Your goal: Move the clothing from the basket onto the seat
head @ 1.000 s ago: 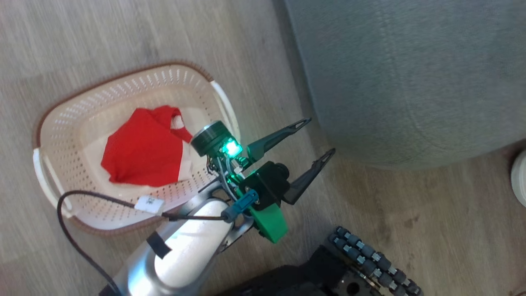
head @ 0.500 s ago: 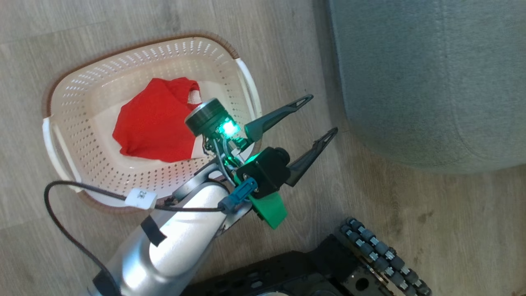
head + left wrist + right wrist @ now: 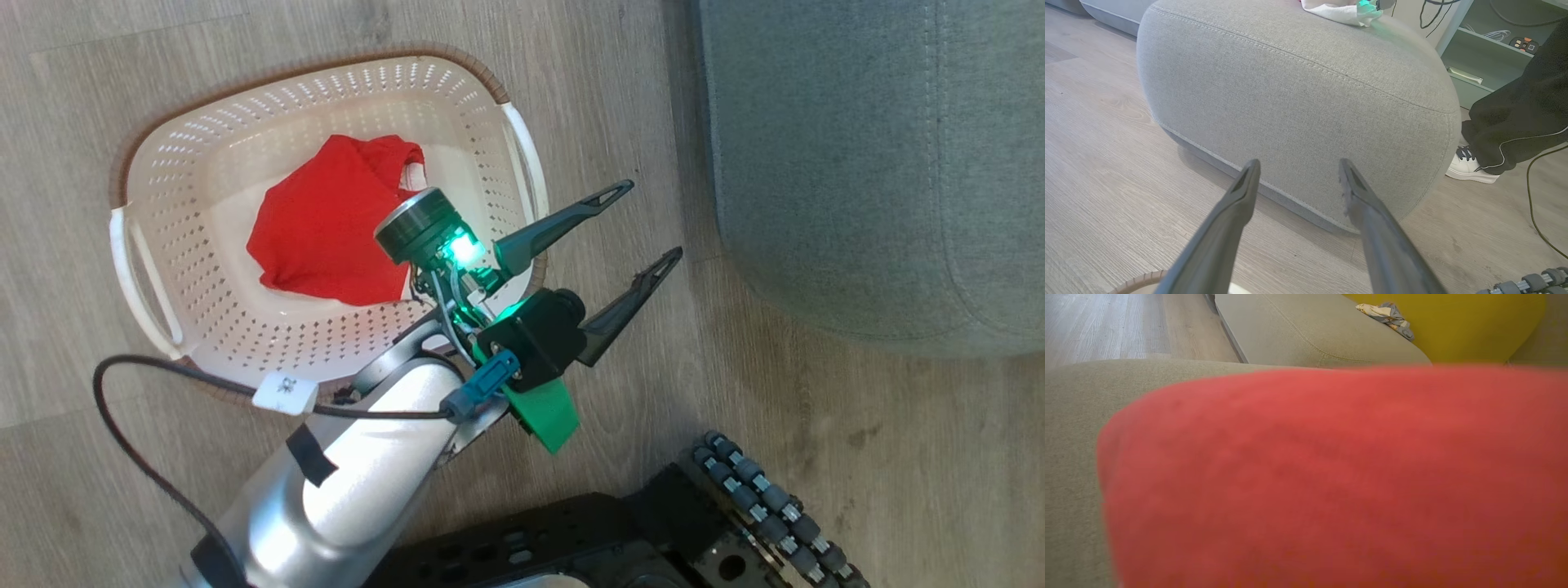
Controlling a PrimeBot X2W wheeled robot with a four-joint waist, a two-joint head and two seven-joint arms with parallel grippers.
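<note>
Left pincer [image 3: 653, 220]: stayed wide, centre frame, beside oval cream perforated plastic basket [image 3: 326, 86]; one red fabric garment [image 3: 326, 220] remained inside. Right pincer: state untellable.

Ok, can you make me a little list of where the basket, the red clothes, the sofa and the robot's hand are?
seat: big grey cushion
basket: on wooden floor, left of seat
red garment: lying in basket
left gripper: open, empty, between basket and seat
second red cloth: blurred, close to right wrist camera
person: dark trouser leg, white shoe beside seat
</note>
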